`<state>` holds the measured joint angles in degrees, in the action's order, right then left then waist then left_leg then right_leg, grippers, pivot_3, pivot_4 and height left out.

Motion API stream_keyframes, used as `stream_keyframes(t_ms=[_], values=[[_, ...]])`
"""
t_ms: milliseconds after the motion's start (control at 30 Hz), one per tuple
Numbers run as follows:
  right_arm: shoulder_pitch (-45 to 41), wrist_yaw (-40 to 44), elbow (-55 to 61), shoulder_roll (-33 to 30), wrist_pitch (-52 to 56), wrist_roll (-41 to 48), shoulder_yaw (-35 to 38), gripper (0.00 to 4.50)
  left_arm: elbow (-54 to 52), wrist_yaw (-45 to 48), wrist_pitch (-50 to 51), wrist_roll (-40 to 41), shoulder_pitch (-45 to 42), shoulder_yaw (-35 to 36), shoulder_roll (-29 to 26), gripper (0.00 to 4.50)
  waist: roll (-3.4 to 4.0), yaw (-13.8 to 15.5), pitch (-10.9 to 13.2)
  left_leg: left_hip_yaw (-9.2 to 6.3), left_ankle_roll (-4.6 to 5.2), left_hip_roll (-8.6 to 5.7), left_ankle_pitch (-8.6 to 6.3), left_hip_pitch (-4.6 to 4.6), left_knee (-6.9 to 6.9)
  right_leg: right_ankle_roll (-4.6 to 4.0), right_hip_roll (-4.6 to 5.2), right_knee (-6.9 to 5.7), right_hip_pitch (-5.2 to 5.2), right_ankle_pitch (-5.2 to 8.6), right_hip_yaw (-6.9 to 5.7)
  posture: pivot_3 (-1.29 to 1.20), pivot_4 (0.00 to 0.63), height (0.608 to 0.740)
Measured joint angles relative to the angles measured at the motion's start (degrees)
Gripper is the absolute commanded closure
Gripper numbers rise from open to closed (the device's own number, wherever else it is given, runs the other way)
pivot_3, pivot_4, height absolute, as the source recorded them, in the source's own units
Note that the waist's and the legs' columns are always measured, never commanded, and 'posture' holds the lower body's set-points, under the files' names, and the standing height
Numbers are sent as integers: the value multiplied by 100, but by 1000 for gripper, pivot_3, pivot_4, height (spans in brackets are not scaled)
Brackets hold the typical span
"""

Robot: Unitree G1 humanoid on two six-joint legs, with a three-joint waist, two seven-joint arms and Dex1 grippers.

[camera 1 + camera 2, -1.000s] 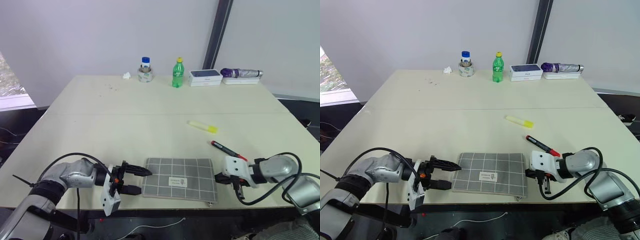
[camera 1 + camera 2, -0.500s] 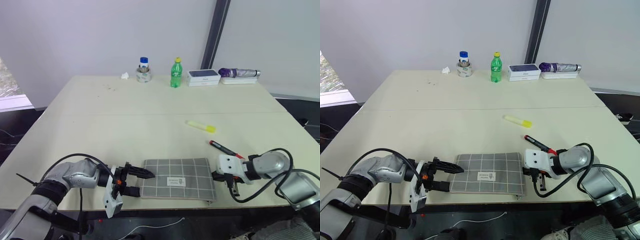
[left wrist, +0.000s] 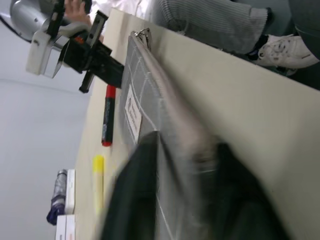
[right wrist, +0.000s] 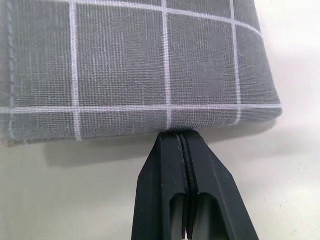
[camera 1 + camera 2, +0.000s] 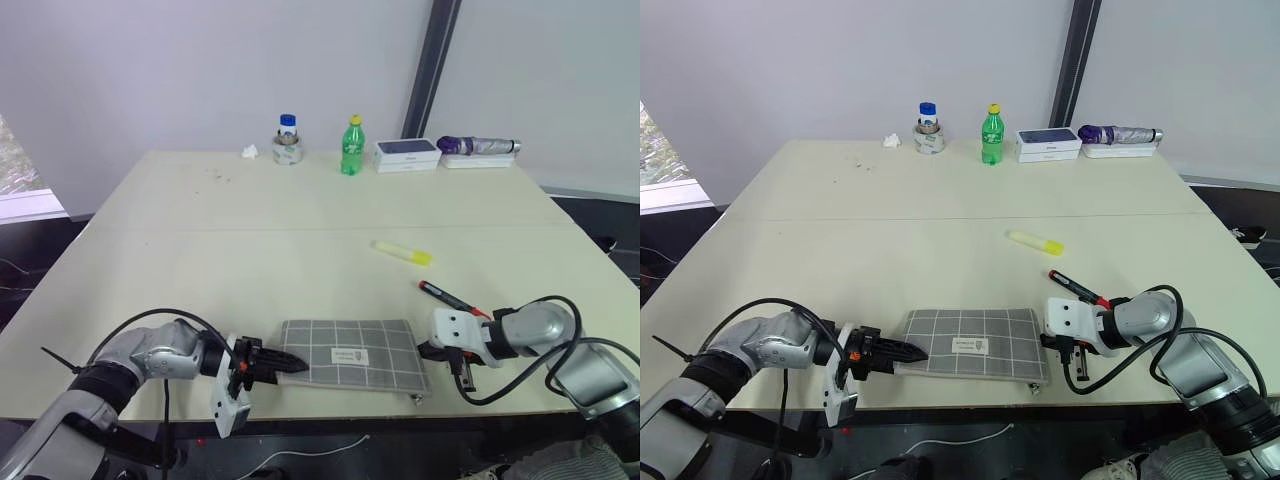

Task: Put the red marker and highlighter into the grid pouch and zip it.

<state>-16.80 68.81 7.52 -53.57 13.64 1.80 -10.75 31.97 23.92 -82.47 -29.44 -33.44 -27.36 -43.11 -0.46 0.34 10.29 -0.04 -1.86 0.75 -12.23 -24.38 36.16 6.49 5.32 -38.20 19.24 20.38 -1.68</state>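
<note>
The left gripper [image 5: 902, 351] is reached in low over the near edge of the desk [image 5: 300, 215], pointing toward the robot's right, and its jaws are pinched shut on the left end of the grid pouch [image 5: 352, 352]. The right gripper [image 4: 186, 142] is angled down and inward at the pouch's right end; its jaws are pressed fully together with nothing between them, the tips touching the fabric edge. Compared with a second ago, the left jaws, then spread wide just short of the pouch, have been closed onto its end, and the pouch lies flatter and slightly shifted; the right jaws have stayed closed. The pouch lies flat near the front edge of the desk, its zipper pull [image 5: 417, 398] hanging at the near right corner. A small white label [image 5: 347, 355] is carried at its centre, but the print cannot be read. The red marker [image 5: 448, 298] lies just beyond the right gripper, and the highlighter [image 5: 404, 253] farther back, well apart from the pouch. The label on the green bottle [image 5: 350, 147] at the far edge cannot be read either
</note>
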Motion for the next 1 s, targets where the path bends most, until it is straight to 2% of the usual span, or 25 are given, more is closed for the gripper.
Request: stream_keyframes(t_ms=[200, 267, 333, 433, 533, 667, 767, 1000], values=[[71, -5, -72, 53, -11, 212, 114, 4500, 69, 111, 138, 342, 16, -115, -82, 4464, 0, 0, 0, 0, 0, 0, 0, -1, -1, 0, 0, 0, 1, 0, 0, 0, 150, 740], [93, 14, -139, 86, 100, 441, 246, 3977, 68, 143, 256, 548, 96, -113, -171, 4500, 2, 0, 1, -1, 0, 0, 0, -1, -1, 0, 1, 0, 3, 0, 2, 0, 150, 740], [109, 33, -147, 89, 250, 703, 430, 3154, 58, 171, 436, 808, 241, -101, -262, 4500, 2, 1, 1, -10, 0, 1, 0, -2, -2, 0, 2, 0, 3, 0, 2, 0, 150, 740], [112, -28, -150, 226, 471, 1084, 750, 1660, 9, 195, 899, 1425, 525, 42, -354, 4500, 2, 0, 2, -17, 0, 8, 0, -1, -2, 0, 2, -1, 4, 0, 3, 0, 150, 740], [53, -274, -182, 805, 686, 1601, 1104, 79, -64, 205, 1442, 2073, 794, 403, -415, 4500, 2, -4, 2, -21, 0, 11, 0, -1, -2, -1, 2, -3, 4, 0, 3, 0, 150, 740], [-224, -723, -396, 1398, 731, 1907, 1220, 8, -202, 191, 1999, 2408, 1026, 860, -311, 4500, 3, 2, 2, -20, 1, 8, 0, -2, -3, 0, 5, -2, 6, 0, 3, 0, 150, 740], [-397, -1063, -455, 1774, 798, 1983, 1304, 8, -303, 122, 2361, 2512, 1279, 1101, 33, 4500, 3, 31, 2, -20, 0, 8, 0, -4, -2, 0, 6, -2, 7, 0, 3, 0, 150, 740], [-830, -2008, -740, 2383, 941, 1595, 967, 8, -649, 59, 2605, 2337, 1550, 1436, 356, 4500, 4, 19, 2, -15, -1, 0, 0, -4, -4, 0, 4, -7, 14, 0, 5, 0, 150, 740]])
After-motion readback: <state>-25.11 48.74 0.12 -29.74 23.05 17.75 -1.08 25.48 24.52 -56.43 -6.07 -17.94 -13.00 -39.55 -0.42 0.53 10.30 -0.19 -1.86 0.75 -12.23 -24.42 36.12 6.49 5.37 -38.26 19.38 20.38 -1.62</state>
